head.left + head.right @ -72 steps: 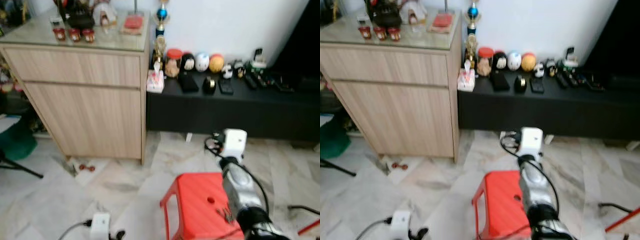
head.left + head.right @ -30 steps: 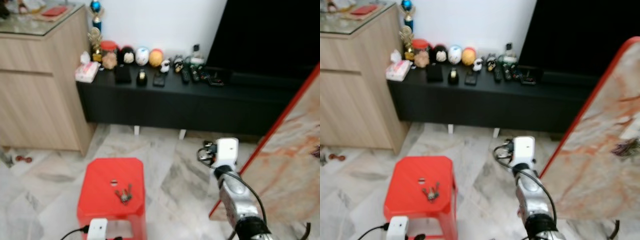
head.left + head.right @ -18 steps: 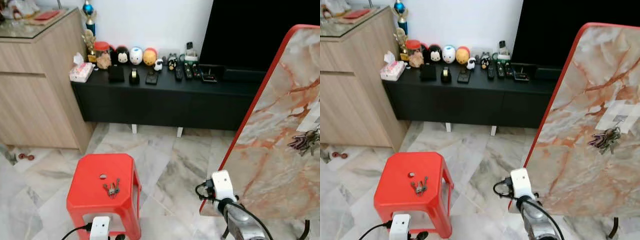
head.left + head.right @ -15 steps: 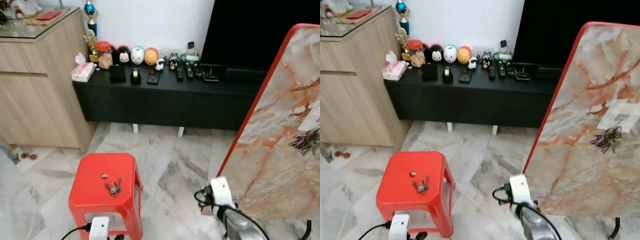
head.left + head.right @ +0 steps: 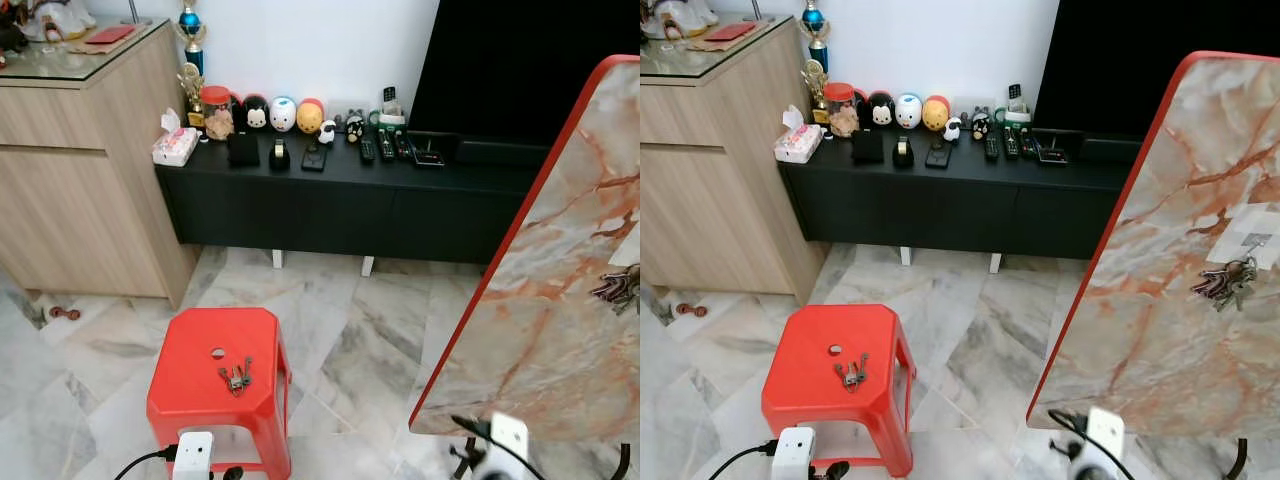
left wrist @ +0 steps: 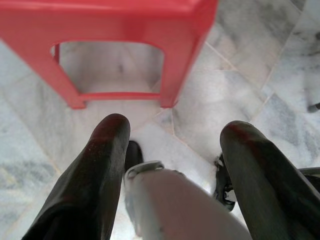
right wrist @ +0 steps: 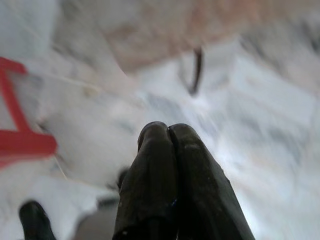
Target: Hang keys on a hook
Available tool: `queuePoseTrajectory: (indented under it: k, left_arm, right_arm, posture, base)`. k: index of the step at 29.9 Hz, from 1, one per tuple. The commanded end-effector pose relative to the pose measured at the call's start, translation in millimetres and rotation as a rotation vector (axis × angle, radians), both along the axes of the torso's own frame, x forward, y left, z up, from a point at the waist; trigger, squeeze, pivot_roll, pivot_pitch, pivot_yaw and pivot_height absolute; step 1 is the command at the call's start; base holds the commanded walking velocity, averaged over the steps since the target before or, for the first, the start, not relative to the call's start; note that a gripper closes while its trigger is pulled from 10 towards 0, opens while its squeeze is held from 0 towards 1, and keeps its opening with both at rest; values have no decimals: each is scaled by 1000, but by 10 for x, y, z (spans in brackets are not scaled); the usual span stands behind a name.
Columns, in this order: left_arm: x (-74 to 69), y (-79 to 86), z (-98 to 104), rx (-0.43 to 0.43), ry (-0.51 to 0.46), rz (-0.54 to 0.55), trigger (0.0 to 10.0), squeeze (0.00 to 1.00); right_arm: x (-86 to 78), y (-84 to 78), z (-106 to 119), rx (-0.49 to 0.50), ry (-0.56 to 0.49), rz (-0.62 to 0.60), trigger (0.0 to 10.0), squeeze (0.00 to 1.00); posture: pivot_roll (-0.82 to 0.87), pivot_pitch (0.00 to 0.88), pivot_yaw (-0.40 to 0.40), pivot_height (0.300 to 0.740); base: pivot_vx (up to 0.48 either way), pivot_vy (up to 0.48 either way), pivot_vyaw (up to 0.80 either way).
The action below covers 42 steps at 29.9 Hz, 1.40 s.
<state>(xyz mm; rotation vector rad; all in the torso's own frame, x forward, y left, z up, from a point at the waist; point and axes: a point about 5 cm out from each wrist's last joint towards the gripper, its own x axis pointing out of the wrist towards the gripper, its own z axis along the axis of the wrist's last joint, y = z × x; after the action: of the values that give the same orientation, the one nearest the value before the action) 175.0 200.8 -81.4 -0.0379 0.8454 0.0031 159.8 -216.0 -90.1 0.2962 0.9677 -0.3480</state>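
Observation:
A bunch of keys [image 5: 236, 377] lies on top of a red plastic stool [image 5: 200, 395] on the marble floor. To the right stands a tilted marble-patterned board [image 5: 1160, 300] with a red edge. A second bunch of keys [image 5: 1225, 283] hangs on it from a small hook [image 5: 1255, 240] on a white patch. My left gripper [image 6: 175, 150] hangs open low beside the stool's legs, with nothing between its fingers [image 6: 107, 150]. In the blurred right wrist view, my right gripper [image 7: 169, 129] is shut and empty over the floor. That arm's white wrist [image 5: 508, 440] sits low by the board's foot.
A black low console [image 5: 340, 200] with figurines and remotes runs along the far wall under a dark TV [image 5: 520, 70]. A wooden cabinet [image 5: 90, 190] stands at the left. Bare marble floor [image 5: 350, 330] lies between stool and board. The board's stand foot [image 5: 1238, 460] is at the lower right.
The view has swung right and pulled back, bringing the board and its hanging keys into sight. My right arm has dropped from over the stool to low beside the board.

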Motion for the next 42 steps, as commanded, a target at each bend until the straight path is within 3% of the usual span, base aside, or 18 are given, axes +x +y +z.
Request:
queuePoseTrajectory:
  k: [1, 9, 42]
  left_arm:
    - [18, -39, 3, -3, -5, -11, 10000, 0]
    - [9, -28, -1, 4, 4, -21, 10000, 0]
    - [10, 10, 3, 9, 11, -25, 10000, 0]
  right_arm:
    - [-101, -71, -29, -18, 39, -20, 10000, 0]
    - [-110, -9, -44, -9, 35, 3, 10000, 0]
    - [164, 32, 66, -22, -52, -4, 10000, 0]
  posture:
    - [35, 0, -92, 740]
    - [30, 0, -84, 740]
    - [26, 0, -73, 740]
  base:
    - [0, -281, 0]
    - [0, -285, 0]
    - [0, -326, 0]
